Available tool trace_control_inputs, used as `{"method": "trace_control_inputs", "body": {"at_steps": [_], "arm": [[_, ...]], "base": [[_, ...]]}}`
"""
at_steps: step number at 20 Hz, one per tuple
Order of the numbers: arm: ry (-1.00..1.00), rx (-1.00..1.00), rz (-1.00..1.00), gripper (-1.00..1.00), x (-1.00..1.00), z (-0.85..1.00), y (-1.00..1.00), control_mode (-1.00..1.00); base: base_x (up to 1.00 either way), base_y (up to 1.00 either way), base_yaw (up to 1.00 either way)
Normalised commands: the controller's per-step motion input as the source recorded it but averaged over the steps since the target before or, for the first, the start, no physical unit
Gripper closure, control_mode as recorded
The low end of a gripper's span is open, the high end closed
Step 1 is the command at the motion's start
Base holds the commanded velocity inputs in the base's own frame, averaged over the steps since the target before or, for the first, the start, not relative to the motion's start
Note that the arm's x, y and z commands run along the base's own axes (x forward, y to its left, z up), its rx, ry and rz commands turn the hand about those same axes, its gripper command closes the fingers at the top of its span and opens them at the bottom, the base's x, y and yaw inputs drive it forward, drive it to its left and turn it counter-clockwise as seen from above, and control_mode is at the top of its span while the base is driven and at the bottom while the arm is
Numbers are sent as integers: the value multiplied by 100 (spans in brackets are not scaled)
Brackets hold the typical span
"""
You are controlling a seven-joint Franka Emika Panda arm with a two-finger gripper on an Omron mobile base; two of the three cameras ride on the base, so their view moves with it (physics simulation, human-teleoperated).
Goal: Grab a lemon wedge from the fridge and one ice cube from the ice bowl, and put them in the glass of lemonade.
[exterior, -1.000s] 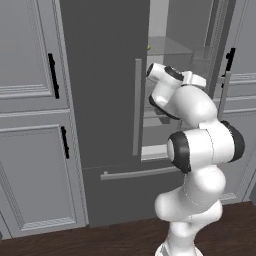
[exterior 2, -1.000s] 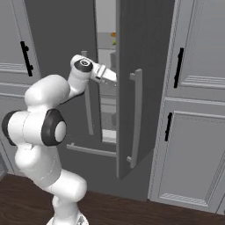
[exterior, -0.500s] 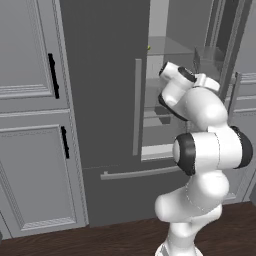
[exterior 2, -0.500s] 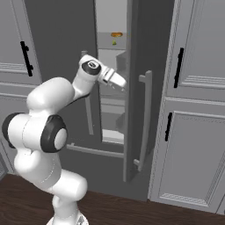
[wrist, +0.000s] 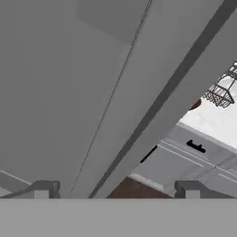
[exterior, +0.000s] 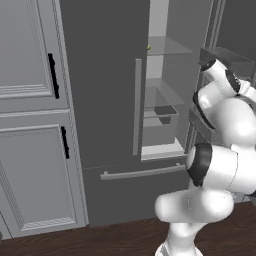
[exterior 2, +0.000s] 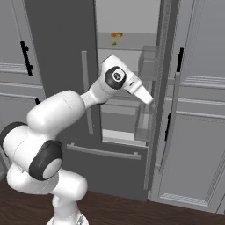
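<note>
The fridge [exterior 2: 61,52] stands with its right door swung open, edge-on just beside the tool [exterior 2: 148,99] in the right base view; its left door is closed, with a long light-grey bar handle [exterior: 136,106] on it. The pale interior with clear shelves and door bins [exterior 2: 147,66] lies behind and above the tool.

Light grey panelled cabinets [exterior: 30,125] with black handles flank the fridge on both sides. A dark wood floor [exterior: 100,240] runs beneath the arm's base.

The white arm [exterior 2: 66,110] reaches from the lower left of the right base view up toward the opening, the hand pointing down and to the right at the open door's edge.

In the hand view the tool [wrist: 118,190] has its two finger tips [wrist: 41,189] spread wide apart, with nothing between them; it holds nothing. Ahead of it run the grey door face and its dark edge.

On the upper shelf, above and behind the tool, sits a small flat orange-brown item [exterior 2: 116,34]. Just below it lies the lemon wedge [exterior 2: 114,42], a tiny yellow-green speck, well apart from the tool.
</note>
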Motion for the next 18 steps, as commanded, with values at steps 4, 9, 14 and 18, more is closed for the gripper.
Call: {"method": "trace_control_inputs", "body": {"at_steps": [4,9,14,18], "arm": [[-20,3,14,-100,-30,5,25,-100],[-32,14,23,-100,-58,1,97,-100],[-3,38,53,-100,-10,-6,98,-100],[16,22,69,-100,0,7,92,-100]], "base": [[0,0,0],[0,0,0],[0,0,0],[0,0,0]]}}
